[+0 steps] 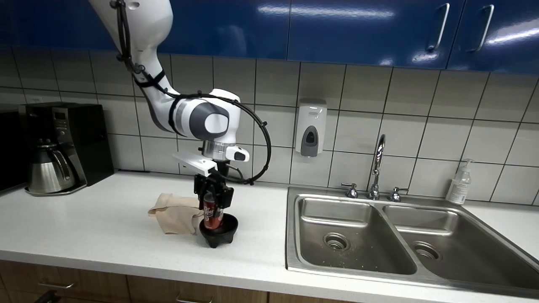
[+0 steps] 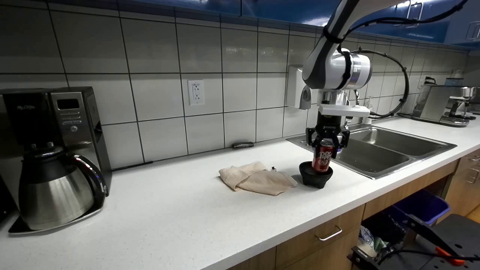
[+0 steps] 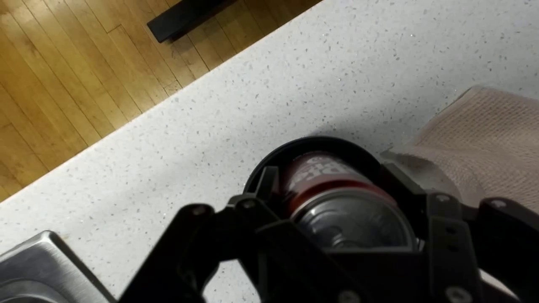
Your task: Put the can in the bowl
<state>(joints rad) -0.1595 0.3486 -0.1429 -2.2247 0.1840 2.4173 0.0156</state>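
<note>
The can is red with white lettering and a silver top. It stands slightly tilted, its lower part inside the black bowl; whether it touches the bowl's bottom is hidden. The bowl rests on small feet on the white counter and also shows in an exterior view. My gripper points down, with one finger on each side of the can, close against it, and appears shut on it. In the wrist view the bowl's rim shows around the can's far side. The can's back is hidden.
A beige cloth lies right beside the bowl. A double steel sink with a faucet is set in the counter. A coffee maker stands at the far end. Blue cabinets hang above. The counter's front edge is near the bowl.
</note>
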